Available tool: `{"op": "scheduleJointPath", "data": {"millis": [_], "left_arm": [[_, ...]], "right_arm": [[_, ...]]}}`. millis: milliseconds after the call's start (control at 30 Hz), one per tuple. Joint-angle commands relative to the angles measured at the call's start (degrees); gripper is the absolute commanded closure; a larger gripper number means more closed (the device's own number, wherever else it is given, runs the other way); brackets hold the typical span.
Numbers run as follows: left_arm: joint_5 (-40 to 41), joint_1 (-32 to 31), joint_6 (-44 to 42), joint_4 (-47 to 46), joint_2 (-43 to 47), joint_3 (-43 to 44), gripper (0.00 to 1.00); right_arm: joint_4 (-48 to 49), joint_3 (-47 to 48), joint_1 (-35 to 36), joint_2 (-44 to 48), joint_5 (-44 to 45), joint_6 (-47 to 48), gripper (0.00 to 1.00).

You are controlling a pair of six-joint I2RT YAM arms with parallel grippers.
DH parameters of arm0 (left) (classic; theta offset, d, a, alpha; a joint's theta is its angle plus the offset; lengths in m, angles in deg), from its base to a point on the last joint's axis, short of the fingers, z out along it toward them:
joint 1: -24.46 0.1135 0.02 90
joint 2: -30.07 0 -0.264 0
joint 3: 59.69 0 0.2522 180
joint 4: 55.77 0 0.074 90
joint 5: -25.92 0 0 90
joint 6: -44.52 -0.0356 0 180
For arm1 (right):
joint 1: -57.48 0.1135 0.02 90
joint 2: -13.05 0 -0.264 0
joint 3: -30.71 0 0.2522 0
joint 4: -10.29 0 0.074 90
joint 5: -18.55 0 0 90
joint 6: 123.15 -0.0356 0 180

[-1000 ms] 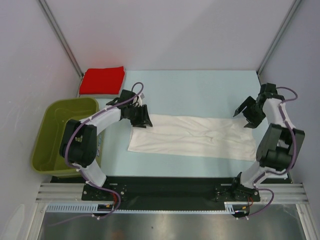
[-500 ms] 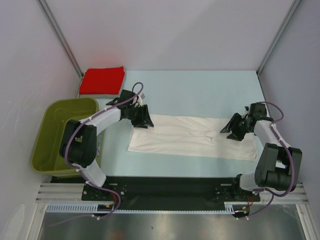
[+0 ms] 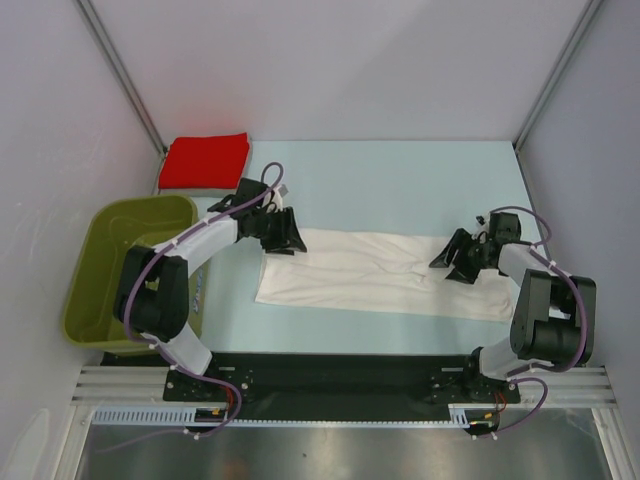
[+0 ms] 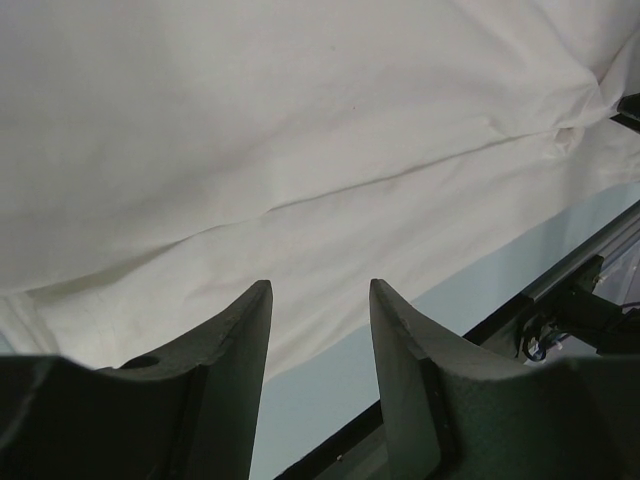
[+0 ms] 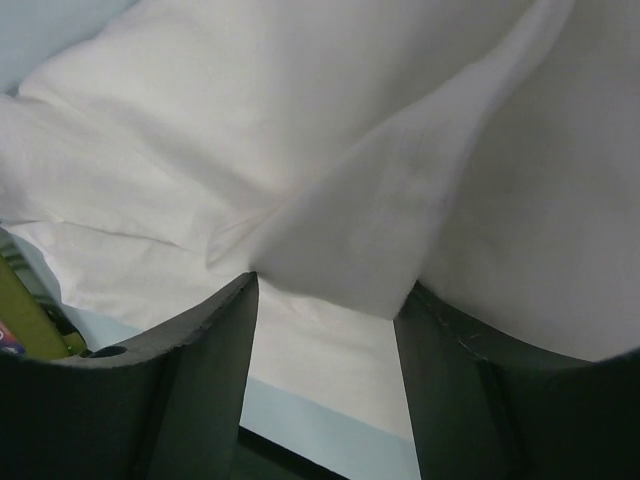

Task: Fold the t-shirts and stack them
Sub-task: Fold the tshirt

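The white t-shirt lies folded into a long strip across the table. The red t-shirt sits folded at the back left corner. My left gripper hovers low over the white shirt's far left corner. In the left wrist view this left gripper stands open, with only cloth and table showing in the gap. My right gripper presses down on the shirt's right part. In the right wrist view the right gripper has its jaws partly open, and a raised fold of the white t-shirt bulges between the tips.
An olive-green basket stands off the table's left edge, beside my left arm. Metal frame posts rise at the back corners. The black base rail runs along the near edge. Bare blue table lies behind the white shirt.
My right arm swung in from the right edge, leftward and down onto the white shirt's right part, and its jaws narrowed. The left gripper stayed at the left corner.
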Motion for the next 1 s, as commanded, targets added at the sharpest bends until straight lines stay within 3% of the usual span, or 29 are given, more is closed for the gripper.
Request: {"op": "scheduleJointPath", "data": {"millis": [0, 333, 467, 767, 967], "left_arm": [[-1.19, 0.79, -0.33, 0.39, 3.0, -0.8, 0.5], [-1.72, 1.41, -0.41, 0.31, 2.74, -1.33, 0.5], [-1.98, 1.58, -0.33, 0.13, 2.13, -1.24, 0.5], [-3.21, 1.58, -0.06, -0.05, 0.63, 0.17, 0.5], [-3.48, 1.58, -0.06, -0.31, 0.11, -0.18, 0.5]], "right_arm": [[5.47, -0.49, 0.9, -0.48, -1.98, 0.11, 0.39], [4.51, -1.63, 1.69, 1.88, -3.21, -1.21, 0.46], [5.39, -3.56, 1.69, 3.91, -5.49, -4.54, 0.65], [1.53, -2.43, 1.69, 5.32, -6.11, -8.94, 0.99], [-5.85, -3.47, 2.3, 8.21, -8.31, -15.79, 1.0]]}}
